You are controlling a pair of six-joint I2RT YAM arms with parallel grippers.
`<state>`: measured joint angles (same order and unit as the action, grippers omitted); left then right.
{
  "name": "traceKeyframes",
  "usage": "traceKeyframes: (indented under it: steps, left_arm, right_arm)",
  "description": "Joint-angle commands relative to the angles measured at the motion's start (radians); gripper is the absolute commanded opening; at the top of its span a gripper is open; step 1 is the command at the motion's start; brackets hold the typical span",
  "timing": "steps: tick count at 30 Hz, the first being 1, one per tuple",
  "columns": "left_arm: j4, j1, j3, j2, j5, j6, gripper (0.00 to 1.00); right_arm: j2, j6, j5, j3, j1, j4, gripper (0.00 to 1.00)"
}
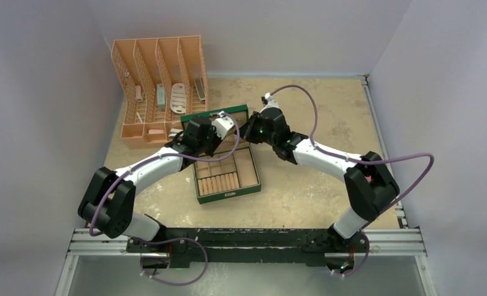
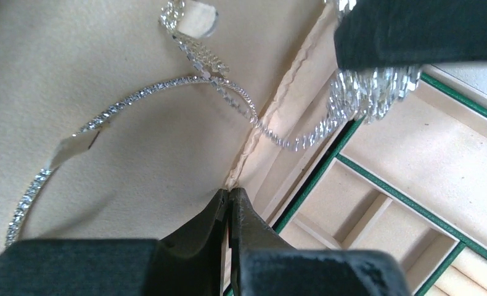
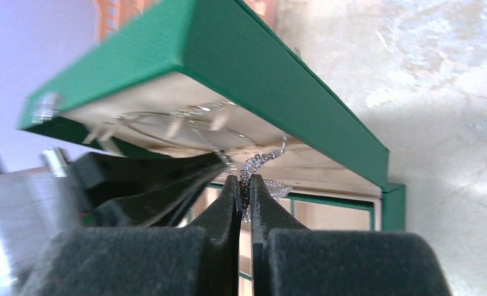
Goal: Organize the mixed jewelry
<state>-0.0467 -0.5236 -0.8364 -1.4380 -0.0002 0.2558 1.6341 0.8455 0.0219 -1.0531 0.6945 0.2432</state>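
Mixed jewelry (image 2: 290, 140) hangs at the raised lid (image 3: 278, 68) of the green box (image 1: 216, 198), mid-worktop. From left: a thin sparkling hoop (image 2: 136, 95) rests against the lid lining; the left gripper (image 2: 229, 198) is pinched closed beside it; the right gripper (image 3: 244, 185) clamps the silvery chain cluster (image 3: 261, 161).

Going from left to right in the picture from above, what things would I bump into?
Peach slotted rack → left pincer → right pincer, pinching a sparkly chain → right arm's black elbow.
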Motion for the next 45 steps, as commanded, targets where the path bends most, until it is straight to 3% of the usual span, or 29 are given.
traceKeyframes:
  steps: [1, 26, 37, 45]
  left_arm:
    - [-0.041, 0.005, -0.049, 0.032, 0.04, 0.024, 0.0]
    - [-0.074, 0.007, -0.055, 0.091, 0.206, 0.066, 0.0]
    - [-0.077, 0.007, -0.059, 0.085, 0.203, 0.066, 0.0]
    - [-0.073, 0.007, -0.046, 0.087, 0.21, 0.074, 0.0]
  right_arm:
    - [-0.073, 0.055, -0.081, 0.014, -0.034, 0.137, 0.0]
    - [0.068, 0.101, -0.064, -0.046, -0.043, 0.209, 0.0]
    - [0.087, 0.213, 0.051, -0.026, -0.036, 0.181, 0.0]
    - [0.117, 0.433, -0.02, 0.019, -0.035, 0.275, 0.02]
